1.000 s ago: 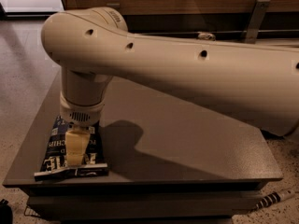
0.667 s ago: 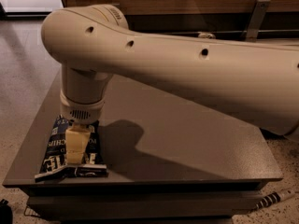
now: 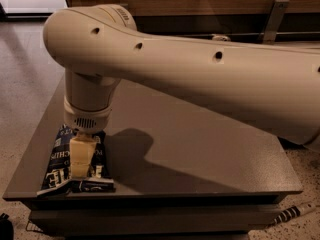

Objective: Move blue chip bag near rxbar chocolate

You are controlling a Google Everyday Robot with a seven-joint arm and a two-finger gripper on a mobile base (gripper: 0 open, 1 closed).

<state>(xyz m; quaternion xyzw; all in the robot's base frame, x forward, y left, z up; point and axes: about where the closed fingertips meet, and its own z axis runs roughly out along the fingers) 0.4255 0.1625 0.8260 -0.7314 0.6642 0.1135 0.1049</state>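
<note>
The blue chip bag (image 3: 58, 163), dark navy foil with white lettering, lies flat at the front left corner of the dark table (image 3: 200, 154). My gripper (image 3: 81, 165) hangs from the big cream arm (image 3: 200, 79) and points straight down onto the middle of the bag. Its cream finger (image 3: 82, 156) covers the bag's centre. The rxbar chocolate is out of view, and so is any soda can; the arm hides much of the table's back.
The table's front edge (image 3: 150, 196) runs just below the bag. A speckled floor (image 3: 25, 84) lies to the left. A wood-panelled wall with a metal bracket (image 3: 272, 19) stands behind. A striped cable (image 3: 292, 213) lies on the floor at lower right.
The arm and gripper have stayed in place over the bag; the bag lies in the same corner.
</note>
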